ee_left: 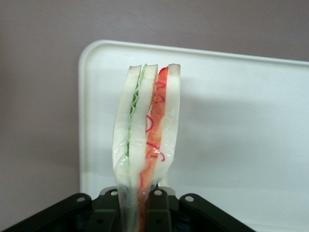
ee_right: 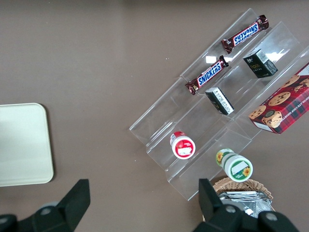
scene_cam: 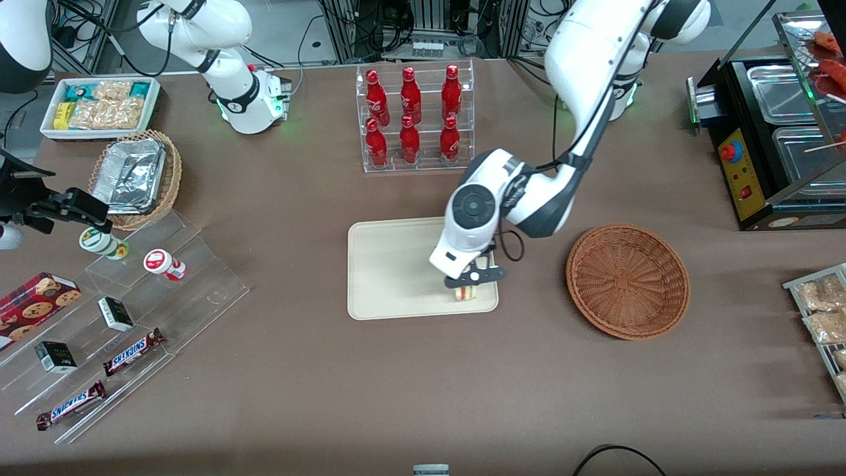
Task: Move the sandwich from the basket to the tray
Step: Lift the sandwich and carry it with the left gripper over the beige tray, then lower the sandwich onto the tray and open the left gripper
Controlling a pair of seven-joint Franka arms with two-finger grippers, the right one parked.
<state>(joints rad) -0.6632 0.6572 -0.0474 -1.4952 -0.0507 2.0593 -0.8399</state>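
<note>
A brown table (scene_cam: 330, 383) fills the scene — its surface is matte and evenly lit. Above its upper edge a grey floor (scene_cam: 317, 39) shows, crossed by black cables (scene_cam: 310, 33).

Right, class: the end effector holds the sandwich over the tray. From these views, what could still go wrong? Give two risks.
1. The end effector pinches the sandwich at one end, standing on edge; once released it may topple or its layers splay.
2. It hangs near the corner of the tray nearest the wicker basket, so it could tip onto the rim or off onto the table.
</note>
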